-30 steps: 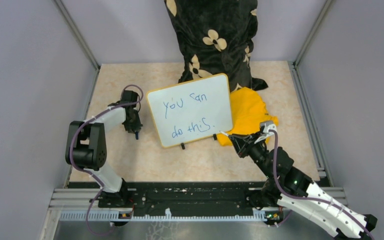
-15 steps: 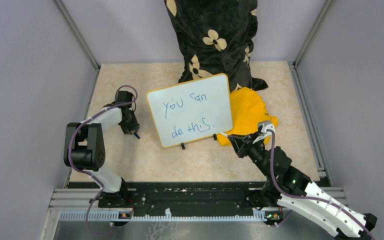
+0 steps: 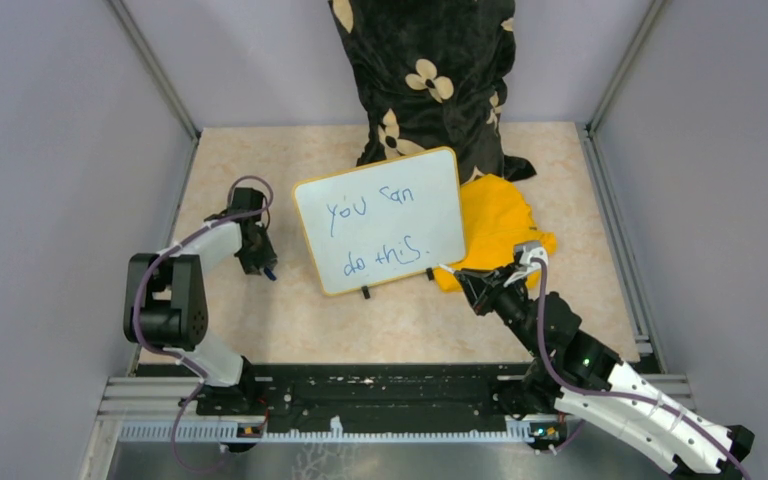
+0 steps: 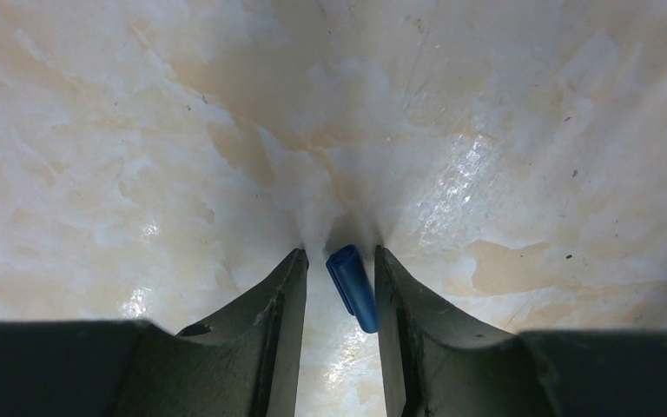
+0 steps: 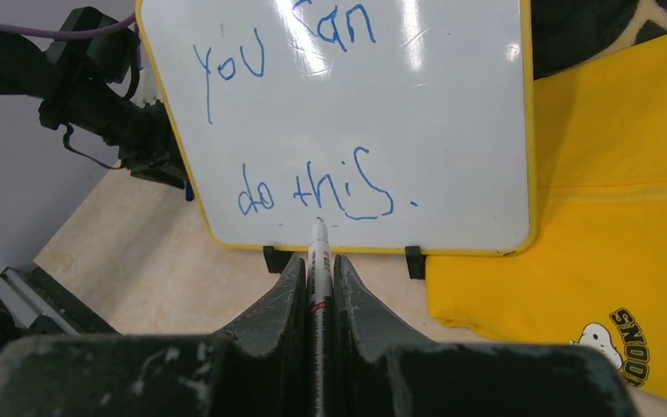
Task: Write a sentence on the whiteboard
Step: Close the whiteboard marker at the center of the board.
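Looking from above: I saw the whiteboard [image 3: 380, 221] leaning upright near the middle of the table [image 3: 390, 320], with the sentence [image 3: 375, 236] "you can do this." in blue, in two lines.
Left arm, top view: my left gripper [image 3: 261, 262] hung low over the table, just left of the board, a small blue piece at its tip.
Right arm, top view: my right gripper [image 3: 465, 283] was at the board's lower right corner, over the yellow cloth [image 3: 500, 225].
Left wrist view: the fingers [image 4: 269, 321] stood a little apart around a blue marker cap [image 4: 353, 287], which leaned on the right one; I could not tell if it was gripped or already free.
Right wrist view: the jaws were pressed together on the marker [image 5: 318, 261], its tip just under the words "do this".
Step in hand: I judged the writing complete, so capping or putting away remained.
Next move: it called for bringing pen tip and cap in one line, carefully.
Containers: I saw none in any view.
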